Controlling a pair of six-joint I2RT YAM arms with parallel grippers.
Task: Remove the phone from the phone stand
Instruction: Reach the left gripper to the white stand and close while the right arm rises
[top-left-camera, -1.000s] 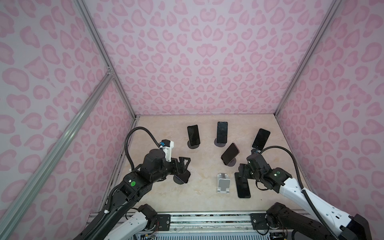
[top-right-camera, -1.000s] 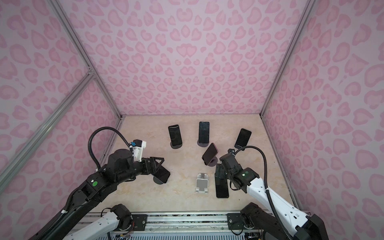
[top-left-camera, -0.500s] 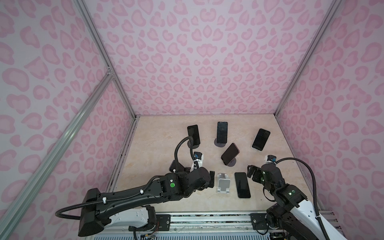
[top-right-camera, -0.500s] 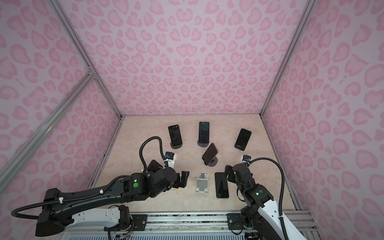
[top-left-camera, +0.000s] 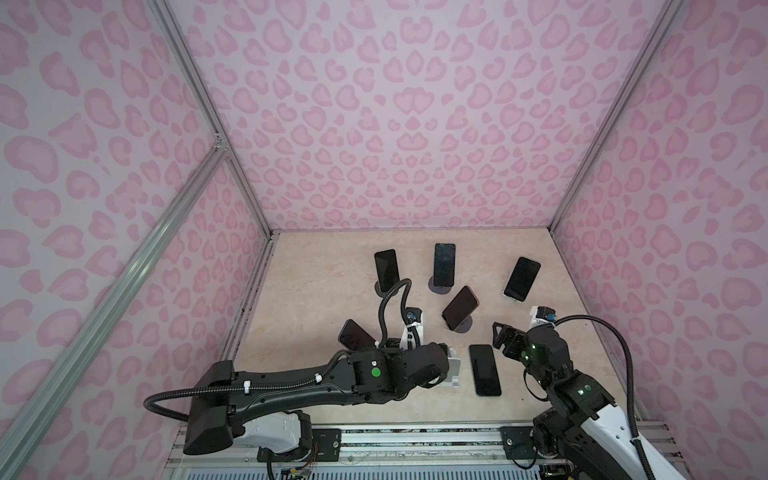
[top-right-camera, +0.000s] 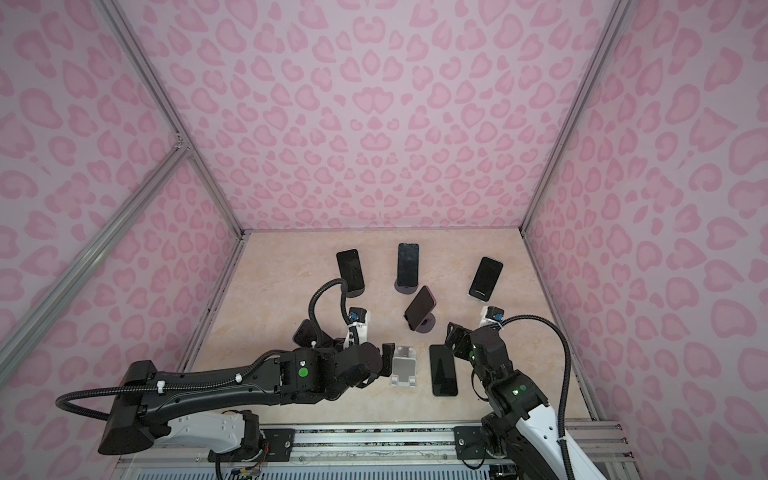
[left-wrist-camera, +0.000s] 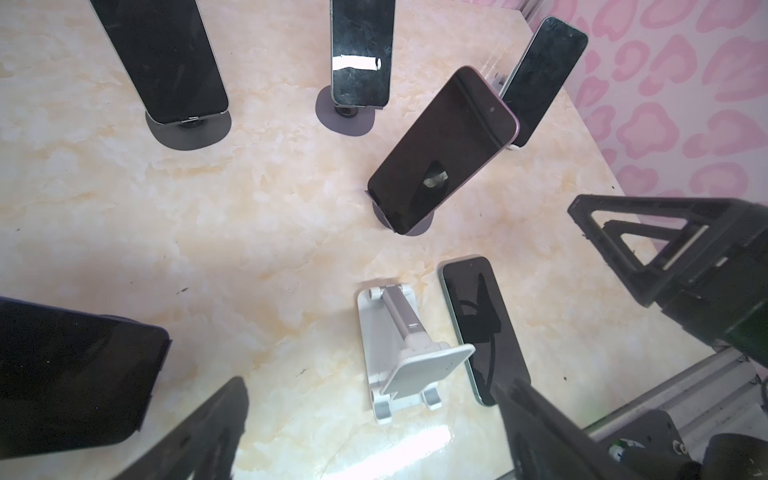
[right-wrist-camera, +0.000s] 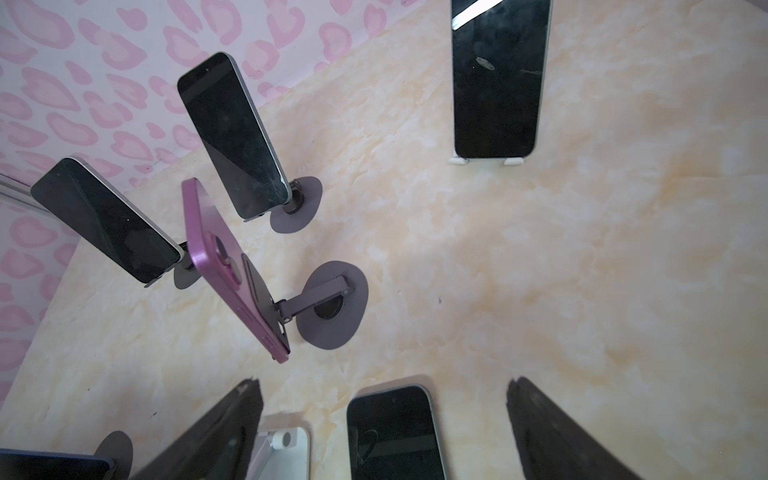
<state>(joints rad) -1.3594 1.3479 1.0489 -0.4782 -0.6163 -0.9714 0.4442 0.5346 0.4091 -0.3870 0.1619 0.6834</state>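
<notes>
— Pink leopard-print walls (top-left-camera: 395, 124) box in a marble-look worktop (top-left-camera: 316, 299). What sits by the left gripper (left-wrist-camera: 374, 388)?

— Off to its left, a dark phone (left-wrist-camera: 75, 374) is propped up at a tilt. The gripper itself is spread wide. In its wrist view the white phone stand (left-wrist-camera: 409, 353) sits empty between its jaws, just ahead, and I see no pinch on it.

— And the phone (top-left-camera: 485, 370)?

— Off the stand. It lies flat and screen-up on the worktop, just beside the stand's right edge, between the two grippers.

— The right gripper (right-wrist-camera: 384, 386)?

— Jaws wide apart too, holding nothing. It hovers near the phone's far end, and its wrist view frames that end between the jaws. Beyond it and to its left, a purple phone (right-wrist-camera: 232, 266) leans on a round-base stand (right-wrist-camera: 332, 307).
</notes>
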